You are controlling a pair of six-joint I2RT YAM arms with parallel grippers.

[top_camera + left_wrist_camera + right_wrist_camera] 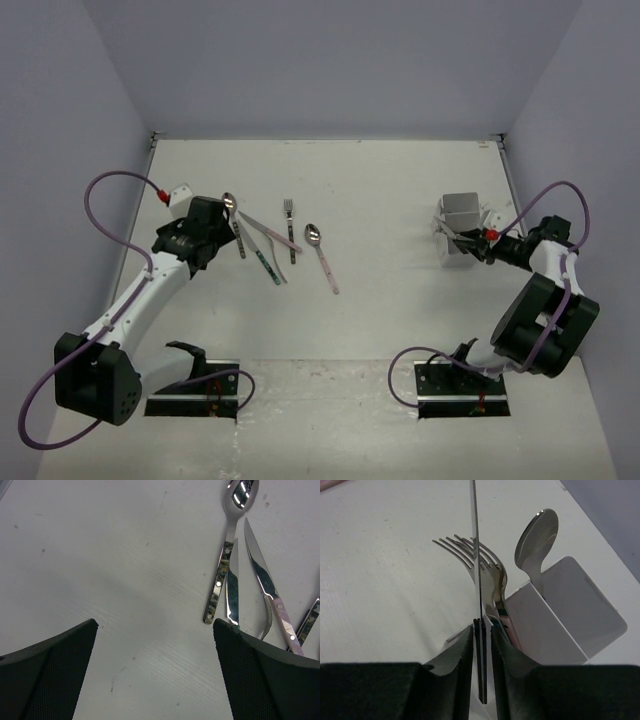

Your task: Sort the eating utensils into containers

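Several utensils lie on the white table left of centre: a dark-handled spoon (232,215) (227,555), a teal-handled knife (262,258) (232,590), a pink-handled knife (270,232) (270,590), a fork (291,230) and a pink-handled spoon (322,255). My left gripper (224,230) (155,625) is open and empty over bare table just left of them. My right gripper (465,240) (482,635) is opening around a thin dark-handled knife (476,555), seen edge-on over the white containers (460,215) (570,625). Forks (480,560) and a spoon (537,540) stand in the containers.
Lavender walls close the table on the left, back and right. The containers stand near the right wall. The arm bases (195,400) (465,390) sit at the near edge. Purple cables loop beside each arm.
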